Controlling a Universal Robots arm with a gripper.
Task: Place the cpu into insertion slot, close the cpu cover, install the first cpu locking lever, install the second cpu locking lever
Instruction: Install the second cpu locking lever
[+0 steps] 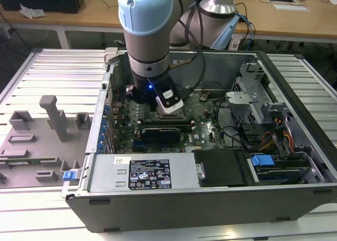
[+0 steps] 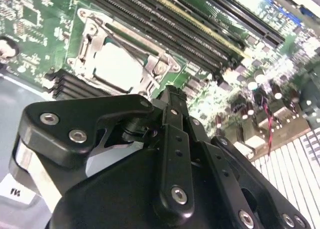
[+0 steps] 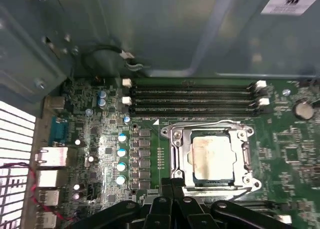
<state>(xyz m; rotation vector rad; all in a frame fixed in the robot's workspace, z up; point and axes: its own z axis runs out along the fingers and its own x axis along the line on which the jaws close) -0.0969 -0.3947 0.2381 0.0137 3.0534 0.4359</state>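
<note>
Nearest the wrist cameras: gripper [image 3: 172, 189], black, its fingers pressed together with nothing pinched, the tips low over the board.
Fingers to socket: the tips [image 2: 170, 96] sit just beside one edge of the slot [image 3: 176, 154], outside the frame, not over the chip.
Cpu: the cpu [image 3: 212, 156] lies flat in the slot, its silver top showing.
Cover: the cover [image 3: 247, 154] lies down around the chip, which shows through its window.
Levers: thin wire runs along the frame; I cannot tell whether either is latched.
Beyond: long black memory slots [image 3: 192, 96], then the grey case wall [image 3: 165, 29].
Wider scene: arm [image 1: 150, 36] reaches down into the open computer case [image 1: 295, 146] on a slatted table [image 1: 52, 72].
</note>
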